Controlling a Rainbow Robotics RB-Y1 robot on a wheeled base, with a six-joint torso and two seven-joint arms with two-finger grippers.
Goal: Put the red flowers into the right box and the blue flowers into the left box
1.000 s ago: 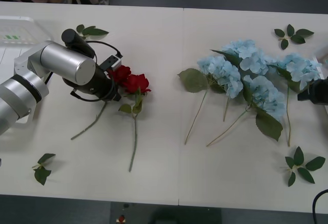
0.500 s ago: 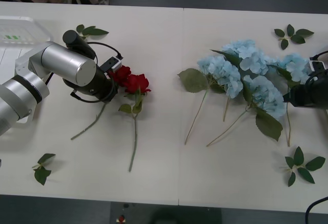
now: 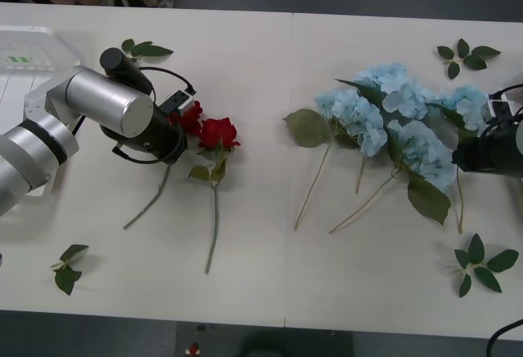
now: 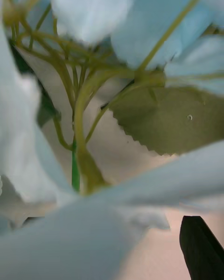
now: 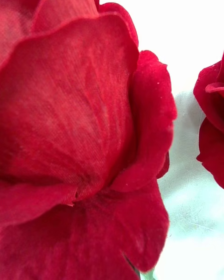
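Left gripper (image 3: pixel 181 120) is being pressed against the nearer bloom of the red flowers (image 3: pixel 217 132); in the left wrist view that bloom (image 5: pixel 79 135) is sitting right up against the camera, with a second bloom beside it. Whether the fingers are apart or clamped on it cannot be told. Two red blooms are lying on the table (image 3: pixel 261 275), stems trailing toward the near edge.

Right gripper (image 3: pixel 458 157) is being held at the right side of the blue flowers (image 3: pixel 392 120); from the right wrist, petals and stems (image 4: pixel 81 135) are crowding the lens, one black fingertip (image 4: pixel 200 247) is seen at a corner, and the fingers are wide apart.

No readable writing is being seen.

Left box (image 3: pixel 33 46) is standing at the far left corner; contents cannot be made out
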